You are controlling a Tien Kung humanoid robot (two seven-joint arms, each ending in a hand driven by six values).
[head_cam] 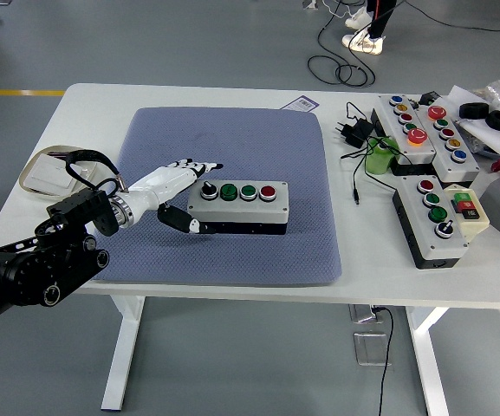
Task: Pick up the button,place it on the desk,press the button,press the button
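Nearest the camera, the black left arm comes in from the lower left corner and ends in a white left hand [176, 186] at the left end of the button box [237, 204]. The hand's fingers [199, 165] are stretched out flat and loose above the box's left edge, the thumb lies lower along the box's front left corner, and the hand grips nothing. The button box is a grey case with a black base, lying flat on the blue mat [229, 192] a little right of the mat's middle; on its top sit, left to right, a black knob, two green buttons and a red button. The mat covers the middle of the white worktop [379, 260]. Left of the mat, near the worktop's left edge, lies a pale round dish [48, 172]. To the right of the mat lies a dark control box [436, 218] with coloured buttons, beyond it a longer grey panel [426, 133] of many buttons, with a green cylinder [379, 158] and a black plug [354, 130] with its cable beside them. At the far edge a person's shoes [360, 39] stand on the floor among cables.
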